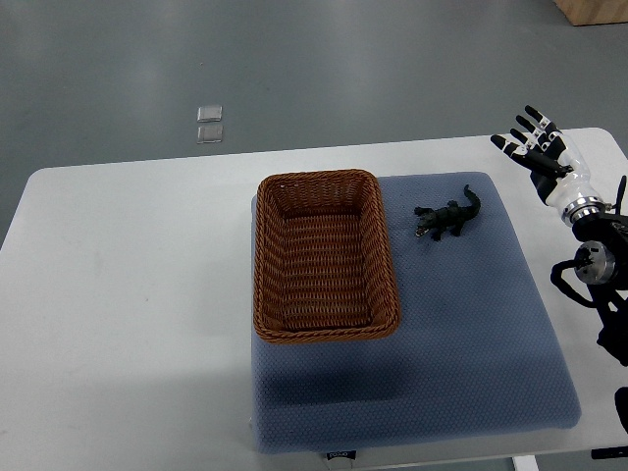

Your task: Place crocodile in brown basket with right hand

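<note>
One blue-grey mat (422, 383) lies nearest you, a soft pad with a fine dotted weave and rounded corners, spread over the right part of the white table (118, 294). On the mat's left portion you see the brown basket (266, 294), a rectangular wicker tray with tightly woven walls, a braided rim and nothing inside. Just right of the basket's far corner, apart from it, you find the crocodile (448, 218): a small dark, near-black toy figure lying on the mat, its tail curling up toward the far right and its head pointing toward the basket. Your right hand (538, 145) hovers over the table's far right corner, well apart from the toy, black and white fingers spread wide, gripping nothing. Farther off, two small clear squares (209, 125) sit on the grey floor.
</note>
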